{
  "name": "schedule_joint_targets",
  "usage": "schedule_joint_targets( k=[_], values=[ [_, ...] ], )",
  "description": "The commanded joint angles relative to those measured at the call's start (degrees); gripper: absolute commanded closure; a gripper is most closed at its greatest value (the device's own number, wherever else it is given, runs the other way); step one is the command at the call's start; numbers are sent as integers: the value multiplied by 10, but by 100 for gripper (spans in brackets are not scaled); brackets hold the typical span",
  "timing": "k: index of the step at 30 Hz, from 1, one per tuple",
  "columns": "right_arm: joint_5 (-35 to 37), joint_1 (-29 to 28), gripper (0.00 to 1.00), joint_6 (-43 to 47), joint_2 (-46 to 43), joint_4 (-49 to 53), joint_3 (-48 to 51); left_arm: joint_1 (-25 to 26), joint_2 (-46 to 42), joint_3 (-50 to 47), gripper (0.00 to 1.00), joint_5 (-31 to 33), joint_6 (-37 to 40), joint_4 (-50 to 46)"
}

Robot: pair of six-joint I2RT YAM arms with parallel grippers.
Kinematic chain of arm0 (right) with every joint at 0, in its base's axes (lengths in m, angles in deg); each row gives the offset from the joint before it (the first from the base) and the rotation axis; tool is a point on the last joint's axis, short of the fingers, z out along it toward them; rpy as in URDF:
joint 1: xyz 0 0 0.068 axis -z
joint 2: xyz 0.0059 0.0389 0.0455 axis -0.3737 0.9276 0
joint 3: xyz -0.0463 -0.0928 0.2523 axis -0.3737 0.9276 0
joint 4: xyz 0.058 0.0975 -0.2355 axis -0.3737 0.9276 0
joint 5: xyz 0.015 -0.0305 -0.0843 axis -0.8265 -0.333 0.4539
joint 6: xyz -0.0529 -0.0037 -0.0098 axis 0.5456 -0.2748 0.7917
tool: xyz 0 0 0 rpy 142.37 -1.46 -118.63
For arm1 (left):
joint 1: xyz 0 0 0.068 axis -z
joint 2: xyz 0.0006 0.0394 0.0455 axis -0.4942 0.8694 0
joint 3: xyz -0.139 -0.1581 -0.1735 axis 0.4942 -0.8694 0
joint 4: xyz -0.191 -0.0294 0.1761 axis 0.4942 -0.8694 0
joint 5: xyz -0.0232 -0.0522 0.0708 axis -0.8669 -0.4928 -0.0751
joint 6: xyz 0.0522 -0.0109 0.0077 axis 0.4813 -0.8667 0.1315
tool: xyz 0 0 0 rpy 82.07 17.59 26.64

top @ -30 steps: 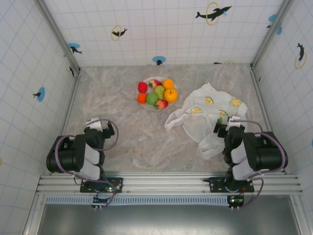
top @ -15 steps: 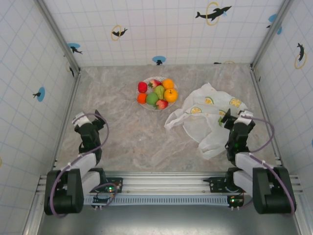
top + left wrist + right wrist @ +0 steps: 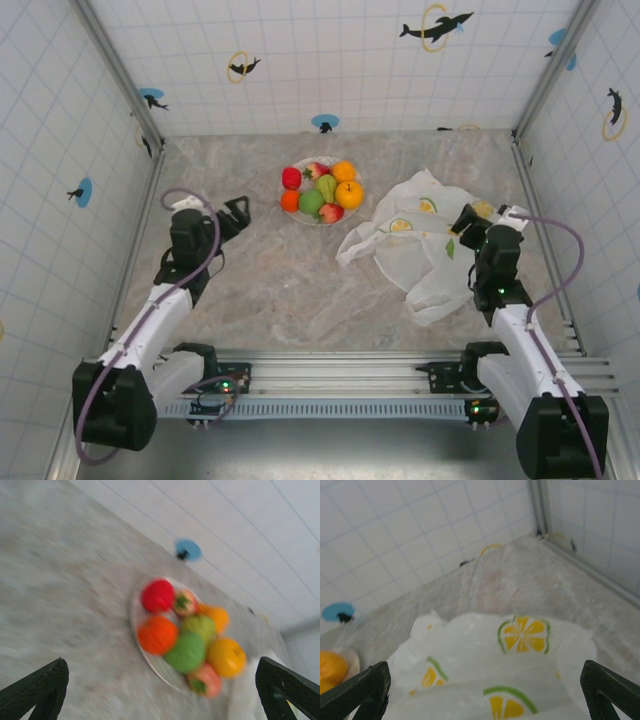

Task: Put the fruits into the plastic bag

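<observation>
Fruits (image 3: pixel 322 193) all sit heaped on the plate (image 3: pixel 302 164), none bagged. I note both arms have swung forward: left gripper (image 3: pixel 240 212) left of the plate, right gripper (image 3: pixel 462 226) over the plastic bag (image 3: pixel 420 250) right of the plate, both spread wide and empty; picking can begin

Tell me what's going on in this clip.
Nothing is held yet. The fruits sit piled on the white plate, and the plastic bag lies crumpled on the table to the plate's right. The left tool is open, pointed toward the plate but short of it. The right tool is open above the bag's right part.
</observation>
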Motion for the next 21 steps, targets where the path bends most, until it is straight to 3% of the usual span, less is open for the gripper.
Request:
schedule_joint_targets(
  k=[1, 5, 14, 21],
  values=[
    [-82, -19, 1, -7, 19, 115, -41, 73, 11, 36, 2, -37, 44, -68],
    [-83, -69, 0, 27, 61, 182, -62, 180, 40, 42, 3, -24, 110, -76],
    [-55, -164, 0, 18, 85, 232, -69, 343, 186, 105, 3, 37, 250, -107],
    [-38, -187, 0, -1, 45, 253, -54, 396, 342, 164, 3, 95, 326, -50]
  ],
)
